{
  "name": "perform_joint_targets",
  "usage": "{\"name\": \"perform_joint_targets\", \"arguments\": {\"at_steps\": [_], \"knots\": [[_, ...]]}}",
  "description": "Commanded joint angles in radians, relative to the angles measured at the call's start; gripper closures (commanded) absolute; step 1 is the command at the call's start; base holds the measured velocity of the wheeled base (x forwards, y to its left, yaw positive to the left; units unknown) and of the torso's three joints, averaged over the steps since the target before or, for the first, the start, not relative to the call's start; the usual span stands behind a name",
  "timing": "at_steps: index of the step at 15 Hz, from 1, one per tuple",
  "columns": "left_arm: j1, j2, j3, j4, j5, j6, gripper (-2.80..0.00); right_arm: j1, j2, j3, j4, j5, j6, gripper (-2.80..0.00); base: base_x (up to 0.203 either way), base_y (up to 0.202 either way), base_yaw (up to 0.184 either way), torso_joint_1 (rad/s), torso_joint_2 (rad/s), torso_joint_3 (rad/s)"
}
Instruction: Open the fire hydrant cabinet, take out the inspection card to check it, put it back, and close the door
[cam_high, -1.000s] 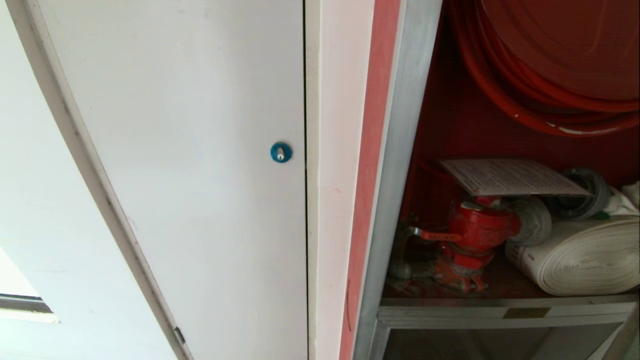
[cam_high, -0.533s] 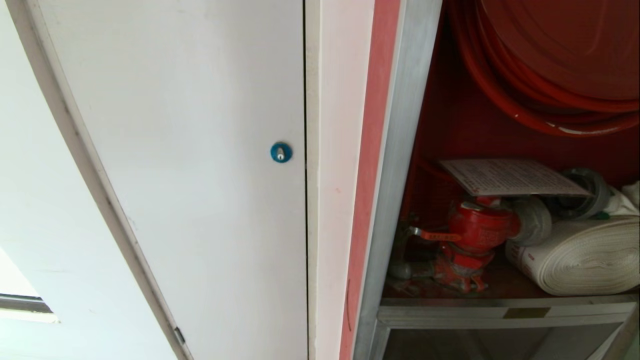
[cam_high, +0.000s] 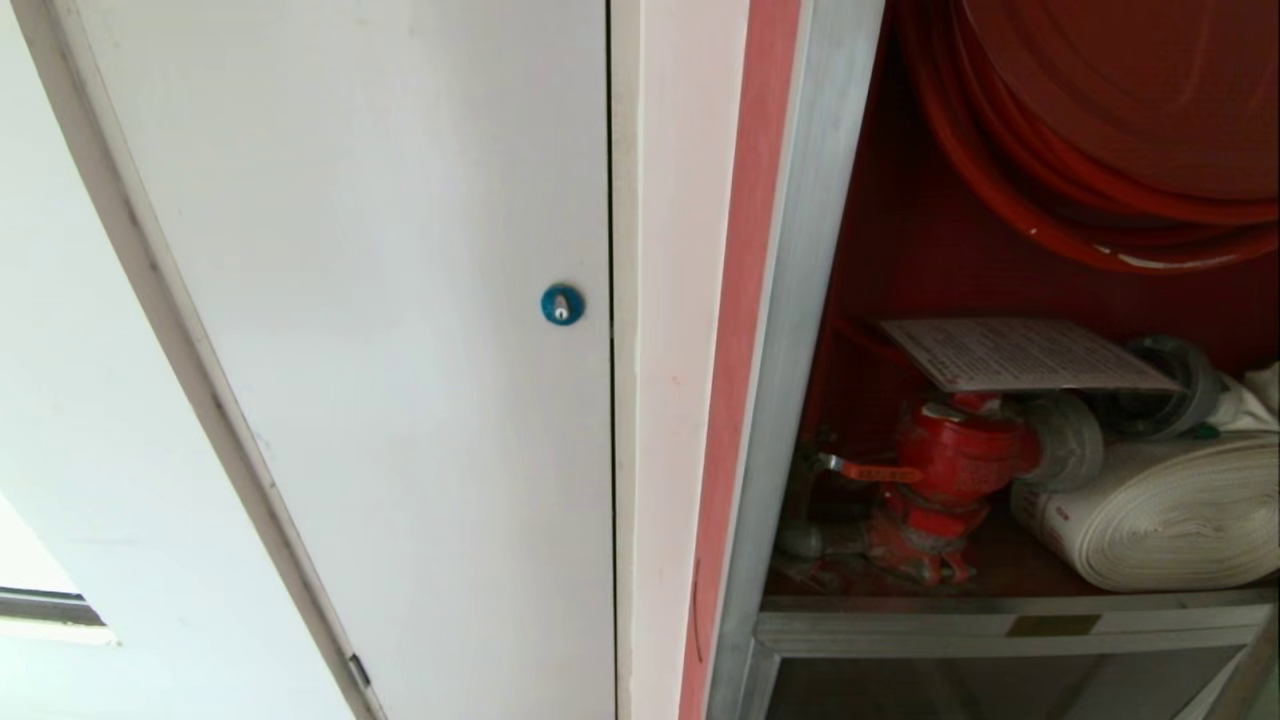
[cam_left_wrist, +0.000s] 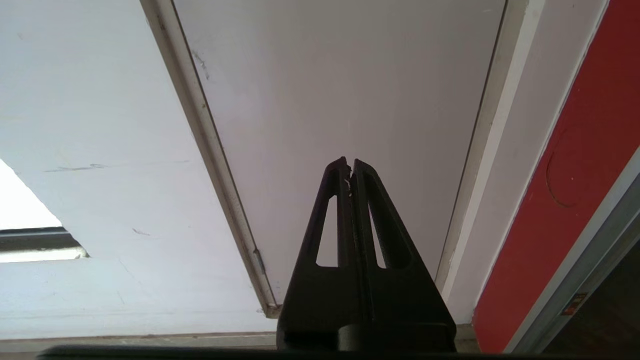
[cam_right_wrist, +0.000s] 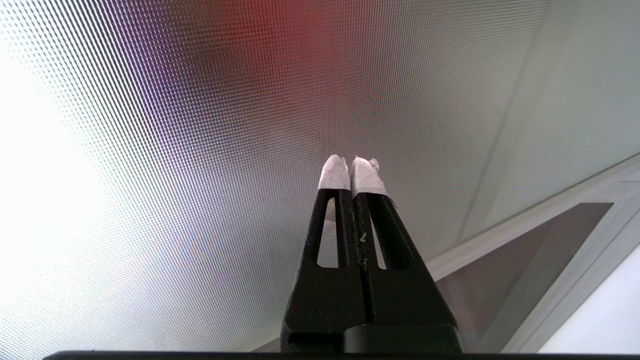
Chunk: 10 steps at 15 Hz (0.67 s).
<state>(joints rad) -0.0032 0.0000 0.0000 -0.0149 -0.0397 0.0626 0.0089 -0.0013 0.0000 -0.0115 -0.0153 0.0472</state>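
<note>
The fire hydrant cabinet stands open at the right of the head view, red inside. The inspection card, a white sheet of small print, lies flat on top of the red valve, beside the white rolled hose and under the red hose reel. Neither arm shows in the head view. My left gripper is shut and empty, pointing at a white panel door. My right gripper, with taped tips, is shut and empty, close to a dotted glass pane in a silver frame, seemingly the door swung open.
Left of the cabinet is a plain white panel door with a blue round lock, then a white jamb and a red strip. A silver shelf edge runs below the valve. The cabinet's silver frame edges the left wrist view.
</note>
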Motion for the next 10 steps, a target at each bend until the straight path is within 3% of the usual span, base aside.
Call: {"name": "perform_joint_targets", "arguments": {"at_steps": [1,10], "knots": [[0.000,0.002,0.011,0.000,0.000,0.000,0.00,0.000,0.001,0.003,-0.001,0.000,0.000,0.00,0.000,0.000,0.000,0.000,0.00,0.000],[0.000,0.002,0.012,0.000,0.000,0.000,0.00,0.000,0.001,0.003,-0.001,0.000,0.000,0.00,-0.189,0.000,0.002,0.003,0.00,0.001]]}}
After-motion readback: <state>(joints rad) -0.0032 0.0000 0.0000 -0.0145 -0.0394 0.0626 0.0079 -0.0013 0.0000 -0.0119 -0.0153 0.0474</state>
